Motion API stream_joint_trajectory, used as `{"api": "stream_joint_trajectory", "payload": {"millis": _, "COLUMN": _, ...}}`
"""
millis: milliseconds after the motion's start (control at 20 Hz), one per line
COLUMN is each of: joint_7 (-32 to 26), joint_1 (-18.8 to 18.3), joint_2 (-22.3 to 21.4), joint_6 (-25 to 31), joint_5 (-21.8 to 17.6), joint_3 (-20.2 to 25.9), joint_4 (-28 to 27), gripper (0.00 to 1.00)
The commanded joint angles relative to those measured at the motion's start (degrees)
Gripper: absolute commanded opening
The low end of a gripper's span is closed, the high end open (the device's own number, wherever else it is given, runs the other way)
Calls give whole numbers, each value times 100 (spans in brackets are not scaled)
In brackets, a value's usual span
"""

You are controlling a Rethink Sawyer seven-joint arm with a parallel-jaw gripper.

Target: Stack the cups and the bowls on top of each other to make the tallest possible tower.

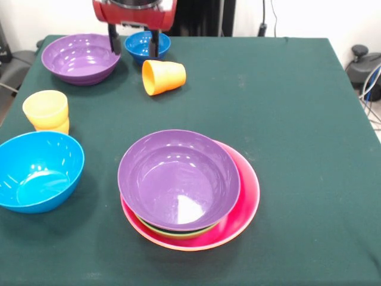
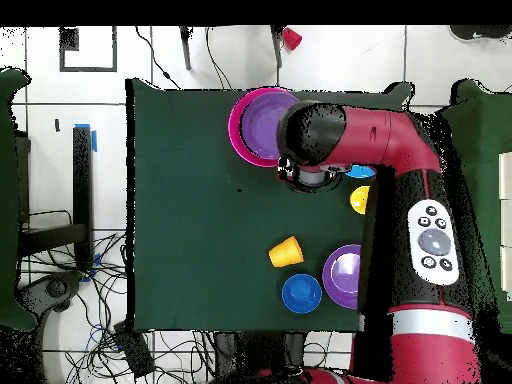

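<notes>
My gripper (image 1: 133,52) hangs high above the table's middle, open and empty, its black fingers (image 1: 113,40) nearer the front than a purple bowl (image 1: 80,58) and the small dark-blue bowl (image 1: 147,45). An orange cup (image 1: 164,76) lies on its side just in front of the dark-blue bowl. A yellow cup (image 1: 46,109) stands nested on another cup at the left. A light blue bowl (image 1: 38,171) sits at the front left. The tower (image 1: 178,179) stands mid-front: a purple bowl on top, a green rim (image 1: 172,231) under it, and the large pink bowl (image 1: 245,196) outermost.
In the overhead view the red arm (image 2: 400,150) crosses above the table and hides the gripper and part of the light blue bowl (image 2: 360,172). The tower (image 2: 262,125), orange cup (image 2: 286,252) and dark-blue bowl (image 2: 301,292) show there. The green tablecloth (image 1: 286,119) spreads to the right.
</notes>
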Motion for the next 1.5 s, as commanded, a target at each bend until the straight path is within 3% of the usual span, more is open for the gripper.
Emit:
{"api": "stream_joint_trajectory", "payload": {"millis": 50, "joint_7": -854, "joint_1": 26, "joint_2": 515, "joint_6": 278, "joint_5": -267, "joint_3": 323, "joint_4": 416, "gripper": 100}}
{"api": "stream_joint_trajectory", "payload": {"millis": 350, "joint_7": -887, "joint_1": 118, "joint_2": 474, "joint_6": 106, "joint_5": -507, "joint_3": 217, "joint_4": 262, "gripper": 100}}
{"api": "stream_joint_trajectory", "payload": {"millis": 450, "joint_7": -895, "joint_1": 92, "joint_2": 536, "joint_6": -232, "joint_5": -520, "joint_3": 301, "joint_4": 258, "gripper": 100}}
{"api": "stream_joint_trajectory", "payload": {"millis": 600, "joint_7": -1017, "joint_1": 54, "joint_2": 633, "joint_6": -306, "joint_5": -522, "joint_3": 405, "joint_4": 213, "gripper": 100}}
{"api": "stream_joint_trajectory", "payload": {"millis": 900, "joint_7": -1198, "joint_1": -34, "joint_2": 393, "joint_6": -361, "joint_5": -448, "joint_3": 499, "joint_4": 378, "gripper": 100}}
{"api": "stream_joint_trajectory", "payload": {"millis": 1000, "joint_7": -1290, "joint_1": 6, "joint_2": 187, "joint_6": -385, "joint_5": -645, "joint_3": 374, "joint_4": 423, "gripper": 100}}
{"api": "stream_joint_trajectory", "payload": {"millis": 1250, "joint_7": -1014, "joint_1": -74, "joint_2": 55, "joint_6": -718, "joint_5": -430, "joint_3": 453, "joint_4": 747, "gripper": 100}}
{"api": "stream_joint_trajectory", "payload": {"millis": 1500, "joint_7": -1097, "joint_1": -209, "joint_2": 196, "joint_6": -676, "joint_5": -301, "joint_3": 589, "joint_4": 610, "gripper": 100}}
